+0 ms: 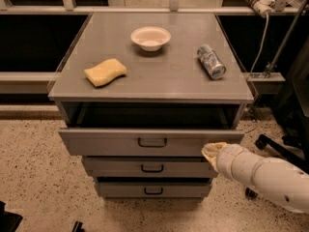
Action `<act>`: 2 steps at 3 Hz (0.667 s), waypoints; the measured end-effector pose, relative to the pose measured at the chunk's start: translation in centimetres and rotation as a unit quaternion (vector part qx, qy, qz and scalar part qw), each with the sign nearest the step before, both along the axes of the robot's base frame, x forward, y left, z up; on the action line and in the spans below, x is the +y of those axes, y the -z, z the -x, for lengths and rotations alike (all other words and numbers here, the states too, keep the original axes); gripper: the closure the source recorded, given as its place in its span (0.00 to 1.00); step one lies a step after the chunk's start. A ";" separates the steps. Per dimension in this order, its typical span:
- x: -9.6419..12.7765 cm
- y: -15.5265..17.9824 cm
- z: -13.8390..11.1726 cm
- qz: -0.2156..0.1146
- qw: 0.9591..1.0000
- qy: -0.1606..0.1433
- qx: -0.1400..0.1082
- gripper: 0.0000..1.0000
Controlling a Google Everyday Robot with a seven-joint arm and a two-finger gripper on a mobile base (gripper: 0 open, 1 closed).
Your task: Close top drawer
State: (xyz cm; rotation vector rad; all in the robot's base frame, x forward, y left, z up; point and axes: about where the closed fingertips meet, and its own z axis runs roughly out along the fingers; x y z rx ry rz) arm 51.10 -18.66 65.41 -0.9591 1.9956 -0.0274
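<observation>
The top drawer [111, 141] is a wide grey drawer with a dark loop handle [152, 142]. It stands pulled out from the grey cabinet, with a dark gap showing above its front panel. My gripper [210, 152] is at the end of a white arm coming in from the lower right. Its yellowish tip is against the right part of the drawer's front panel, right of the handle.
Two shorter drawers [152, 168] sit below. On the cabinet top [159, 76] lie a yellow sponge [105, 72], a white bowl [150, 37] and a can on its side [211, 62]. An office chair base [282, 146] and cables stand at the right on the speckled floor.
</observation>
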 end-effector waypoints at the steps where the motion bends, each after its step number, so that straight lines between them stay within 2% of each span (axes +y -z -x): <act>1: 0.3 -1.5 -2.6 0.008 0.999 0.008 -0.048 1.00; 2: 0.7 -2.1 -3.4 0.011 0.998 0.006 -0.066 1.00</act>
